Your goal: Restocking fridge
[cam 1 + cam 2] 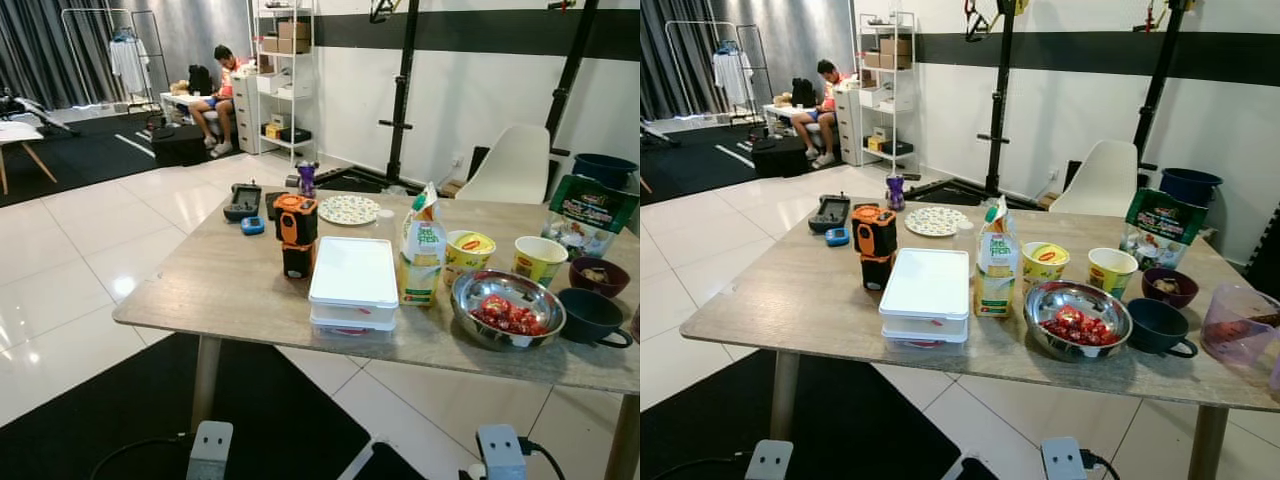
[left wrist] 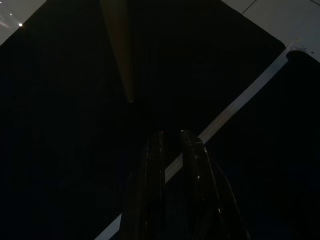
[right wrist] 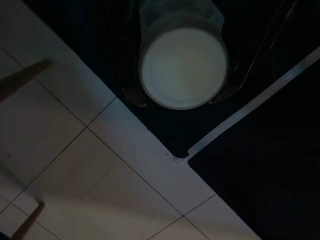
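The right gripper hangs low over the seam of pale floor tiles and black mat, its two fingers spread around a round translucent tub with a white face, which it appears to clasp by the sides. The left gripper hangs idle over the mat, fingers drawn narrow with nothing between them. The other goods, a white lidded rectangular plastic box, a green-and-white carton and a steel bowl of red fruit, stand ahead and higher on the wood-look table, so the free left arm seems the one to reach forward.
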You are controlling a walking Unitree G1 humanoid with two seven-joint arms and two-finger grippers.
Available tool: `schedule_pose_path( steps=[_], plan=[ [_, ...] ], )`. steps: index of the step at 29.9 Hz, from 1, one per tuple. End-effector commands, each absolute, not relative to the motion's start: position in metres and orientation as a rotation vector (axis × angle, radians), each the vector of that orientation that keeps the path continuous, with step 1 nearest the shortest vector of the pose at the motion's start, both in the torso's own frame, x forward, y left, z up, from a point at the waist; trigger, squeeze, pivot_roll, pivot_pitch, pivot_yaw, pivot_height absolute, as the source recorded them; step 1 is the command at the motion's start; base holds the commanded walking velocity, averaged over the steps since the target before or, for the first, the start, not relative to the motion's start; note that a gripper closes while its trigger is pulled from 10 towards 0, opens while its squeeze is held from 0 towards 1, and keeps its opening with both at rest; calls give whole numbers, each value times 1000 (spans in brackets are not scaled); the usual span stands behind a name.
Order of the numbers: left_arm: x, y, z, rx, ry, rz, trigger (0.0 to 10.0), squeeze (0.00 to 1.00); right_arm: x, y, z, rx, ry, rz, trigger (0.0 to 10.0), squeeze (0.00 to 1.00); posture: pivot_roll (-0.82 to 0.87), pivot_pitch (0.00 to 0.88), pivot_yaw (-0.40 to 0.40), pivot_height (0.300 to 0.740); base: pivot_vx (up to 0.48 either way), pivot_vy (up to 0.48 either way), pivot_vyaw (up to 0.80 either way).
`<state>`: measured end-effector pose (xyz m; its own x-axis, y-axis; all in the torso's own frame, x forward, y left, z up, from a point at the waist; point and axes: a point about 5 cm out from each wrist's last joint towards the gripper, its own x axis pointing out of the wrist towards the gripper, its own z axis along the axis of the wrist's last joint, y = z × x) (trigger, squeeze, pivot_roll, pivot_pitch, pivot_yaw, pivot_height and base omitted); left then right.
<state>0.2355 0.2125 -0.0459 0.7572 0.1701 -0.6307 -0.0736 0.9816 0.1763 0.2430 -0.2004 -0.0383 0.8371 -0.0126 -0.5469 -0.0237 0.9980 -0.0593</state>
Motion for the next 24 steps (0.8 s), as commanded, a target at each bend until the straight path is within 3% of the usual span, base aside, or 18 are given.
schedule_pose_path(
  steps=[1, 8, 24],
  plan=[
    [232, 212, -48, 154, 703, 128, 10000, 0, 243, -204, -38, -97, 588, 0, 10000, 0, -30, 22, -18, 740, 0, 0, 0],
    [230, 208, -49, 153, 695, 92, 10000, 0, 236, -204, -42, -109, 606, 13, 10000, 0, -48, 33, 19, 740, 0, 0, 0],
    [225, 212, -51, 162, 706, 94, 10000, 0, 235, -205, -42, -173, 601, 29, 10000, 0, -30, 34, 2, 740, 0, 0, 0]
  ],
)
